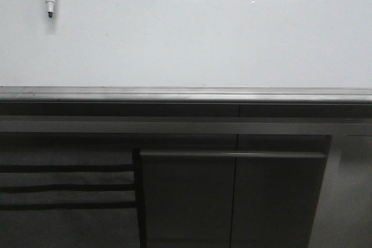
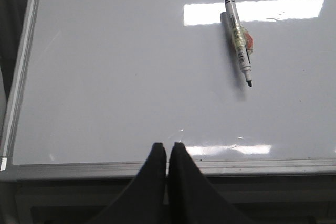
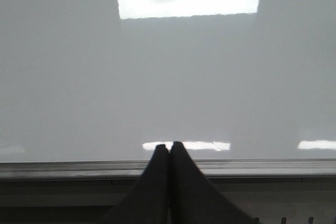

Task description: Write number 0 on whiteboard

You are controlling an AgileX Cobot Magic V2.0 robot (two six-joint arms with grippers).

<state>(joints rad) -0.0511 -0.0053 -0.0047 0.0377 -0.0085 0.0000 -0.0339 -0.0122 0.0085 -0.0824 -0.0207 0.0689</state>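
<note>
Board blank, both grippers pinched together on nothing.
Whiteboard (image 1: 186,45) bare, no 0 on it. Marker (image 2: 239,40) lies on the whiteboard, cap off, tip toward the near grey edge strip (image 1: 186,93). Left gripper (image 2: 167,153) and right gripper (image 3: 169,152) hang over that strip, well apart from the marker.

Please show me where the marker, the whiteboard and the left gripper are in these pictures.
marker (image 2: 239,40), left wrist view, middle of its barrel.
whiteboard (image 2: 121,77), left wrist view, bare white surface.
left gripper (image 2: 167,153), left wrist view, between its closed fingertips.
</note>
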